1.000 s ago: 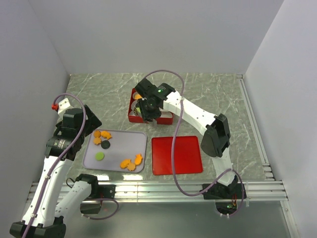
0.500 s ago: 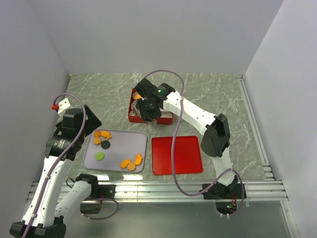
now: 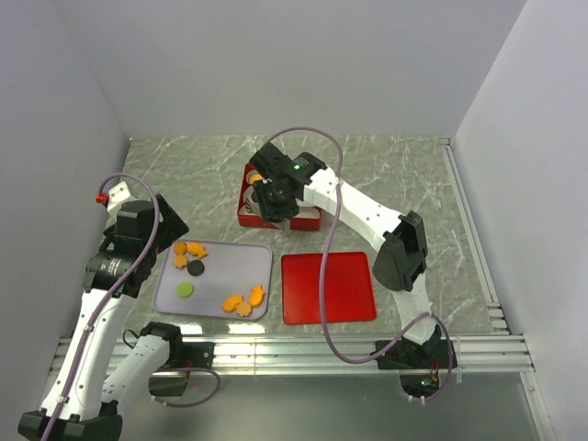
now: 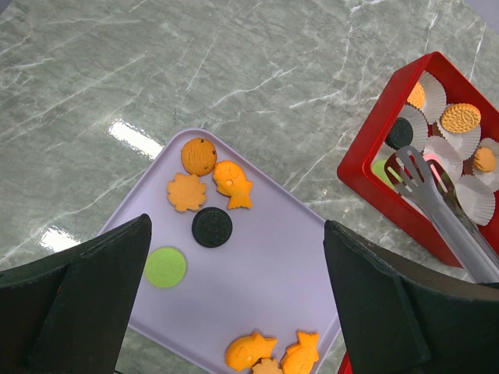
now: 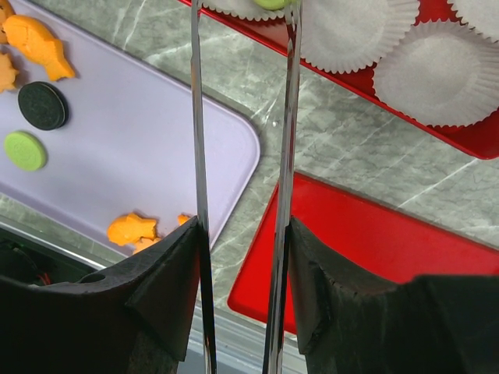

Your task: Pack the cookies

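Several cookies lie on the lavender tray: an orange group, a black one, a green one and orange fish shapes. My left gripper hangs open and empty above this tray. My right gripper is shut on metal tongs. Their tips reach into the red box, with a green cookie between them at the frame's top edge. The box holds white paper cups, some with cookies: a black one and some orange ones.
A flat red lid lies right of the tray, in front of the box. Empty paper cups fill the near side of the box. White walls close in the left, back and right; a metal rail runs along the near edge.
The right wrist with the tongs has shifted very slightly over the red box. The left arm and the cookies on the tray have not moved.
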Action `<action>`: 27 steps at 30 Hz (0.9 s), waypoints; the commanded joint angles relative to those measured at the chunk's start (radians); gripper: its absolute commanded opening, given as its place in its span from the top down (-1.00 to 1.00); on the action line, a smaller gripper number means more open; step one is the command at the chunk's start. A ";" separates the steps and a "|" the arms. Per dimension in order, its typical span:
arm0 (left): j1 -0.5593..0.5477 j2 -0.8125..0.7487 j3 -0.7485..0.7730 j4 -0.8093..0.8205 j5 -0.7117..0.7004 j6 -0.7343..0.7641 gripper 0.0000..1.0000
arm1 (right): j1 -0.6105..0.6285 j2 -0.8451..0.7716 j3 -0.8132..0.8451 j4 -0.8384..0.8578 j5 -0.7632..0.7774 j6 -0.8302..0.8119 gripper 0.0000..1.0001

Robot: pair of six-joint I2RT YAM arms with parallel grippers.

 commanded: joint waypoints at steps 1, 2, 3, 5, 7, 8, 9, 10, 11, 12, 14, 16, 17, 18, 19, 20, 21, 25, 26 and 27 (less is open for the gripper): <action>0.004 -0.009 0.013 0.019 0.005 0.007 -0.96 | 0.014 -0.074 0.061 0.000 0.021 0.003 -0.04; 0.004 -0.008 0.011 0.021 0.005 0.007 -0.96 | 0.017 -0.082 0.069 -0.004 0.023 0.002 -0.04; 0.004 -0.008 0.011 0.021 0.005 0.007 -0.96 | 0.031 -0.084 0.086 -0.015 0.024 -0.001 -0.04; 0.004 -0.006 0.011 0.021 0.006 0.007 -0.96 | 0.048 -0.093 0.101 -0.024 0.035 -0.004 -0.04; 0.004 -0.006 0.013 0.019 0.005 0.007 -0.96 | 0.077 -0.102 0.121 -0.036 0.049 -0.004 -0.04; 0.004 -0.008 0.013 0.021 0.005 0.007 -0.96 | 0.086 -0.105 0.127 -0.040 0.049 -0.003 -0.05; 0.005 -0.008 0.011 0.019 0.006 0.007 -0.96 | 0.097 -0.108 0.126 -0.040 0.048 0.000 -0.05; 0.004 -0.008 0.011 0.021 0.006 0.007 -0.96 | 0.110 -0.113 0.123 -0.040 0.044 0.002 -0.05; 0.004 -0.008 0.011 0.021 0.006 0.007 -0.96 | 0.136 -0.120 0.118 -0.038 0.037 0.003 -0.05; 0.004 -0.009 0.011 0.021 0.006 0.008 -0.96 | 0.155 -0.123 0.101 -0.032 0.034 0.003 -0.05; 0.004 -0.008 0.013 0.019 0.006 0.007 -0.96 | 0.213 -0.130 0.071 -0.015 0.026 0.002 -0.05; 0.004 -0.011 0.011 0.021 0.006 0.007 -0.96 | 0.250 -0.119 0.052 -0.003 0.026 0.005 -0.05; 0.004 -0.011 0.011 0.021 0.008 0.007 -0.96 | 0.291 -0.110 0.046 -0.003 0.026 0.011 -0.05; 0.004 -0.009 0.011 0.021 0.006 0.008 -0.96 | 0.308 -0.099 0.041 -0.003 0.031 0.013 -0.05; 0.005 -0.009 0.011 0.019 0.006 0.008 -0.96 | 0.330 -0.072 0.043 -0.015 0.038 0.016 -0.05; 0.004 -0.009 0.011 0.021 0.006 0.007 -0.96 | 0.347 -0.056 0.055 -0.021 0.047 0.017 -0.05; 0.004 -0.011 0.013 0.018 0.005 0.007 -0.96 | 0.379 -0.042 0.063 -0.036 0.063 0.019 -0.05; 0.004 -0.014 0.011 0.019 0.005 0.005 -0.97 | 0.425 0.017 0.074 -0.041 0.089 0.019 -0.05; 0.004 -0.015 0.011 0.019 0.003 0.005 -0.97 | 0.431 0.027 0.077 -0.044 0.097 0.017 -0.05; 0.004 -0.018 0.011 0.019 0.003 0.004 -0.97 | 0.440 0.036 0.080 -0.056 0.100 0.017 -0.05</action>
